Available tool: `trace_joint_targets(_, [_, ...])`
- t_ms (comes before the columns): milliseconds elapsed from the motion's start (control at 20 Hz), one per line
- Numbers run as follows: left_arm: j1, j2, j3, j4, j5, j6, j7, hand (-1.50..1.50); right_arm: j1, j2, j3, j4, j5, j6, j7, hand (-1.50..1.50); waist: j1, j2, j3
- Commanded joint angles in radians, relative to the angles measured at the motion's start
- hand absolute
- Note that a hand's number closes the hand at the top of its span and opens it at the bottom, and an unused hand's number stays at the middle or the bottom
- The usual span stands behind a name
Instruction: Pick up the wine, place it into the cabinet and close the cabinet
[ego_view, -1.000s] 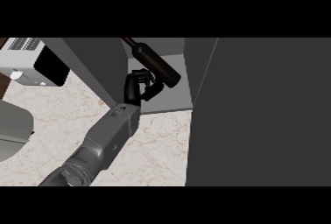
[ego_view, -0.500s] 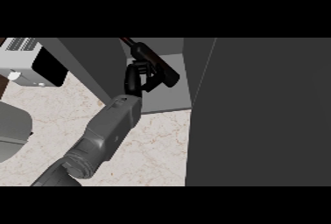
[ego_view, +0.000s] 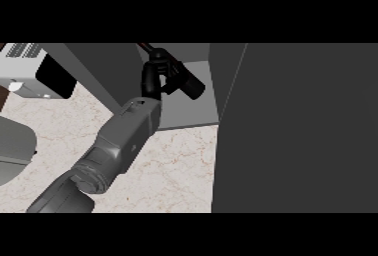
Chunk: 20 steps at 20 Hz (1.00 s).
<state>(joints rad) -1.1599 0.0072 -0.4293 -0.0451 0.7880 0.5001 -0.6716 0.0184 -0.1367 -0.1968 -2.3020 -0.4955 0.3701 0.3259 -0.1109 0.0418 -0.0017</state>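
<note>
My grey forearm (ego_view: 122, 145) crosses the marble counter (ego_view: 177, 165) and has pushed deeper toward the cabinet (ego_view: 188, 107) than a second ago. Its left hand (ego_view: 156, 75) is curled round the wine (ego_view: 181, 77), which now sits tilted over the cabinet's grey floor. The open door (ego_view: 295, 125) blocks everything to the right, the bottle's neck is cut off at the top, and my right hand is out of sight.
</note>
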Motion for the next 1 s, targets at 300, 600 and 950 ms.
trace_joint_targets(300, [-0.042, 0.027, 0.010, 0.044, -0.009, 0.034, 0.005, 1.50, 0.008, -0.010, -0.006, -0.012, -0.017, 0.014, 0.001, -1.50, -0.009, 0.003, 0.001])
trace_joint_targets(600, [-0.061, 0.043, -0.011, 0.045, -0.036, 0.090, 0.050, -1.50, 0.008, -0.003, 0.008, -0.013, -0.001, 0.016, -0.003, -1.50, -0.014, 0.008, 0.001])
trace_joint_targets(950, [-0.023, 0.086, -0.037, 0.045, -0.070, 0.089, 0.094, -1.50, 0.004, 0.006, -0.001, -0.002, 0.006, 0.017, -0.025, -1.50, -0.010, 0.011, 0.000])
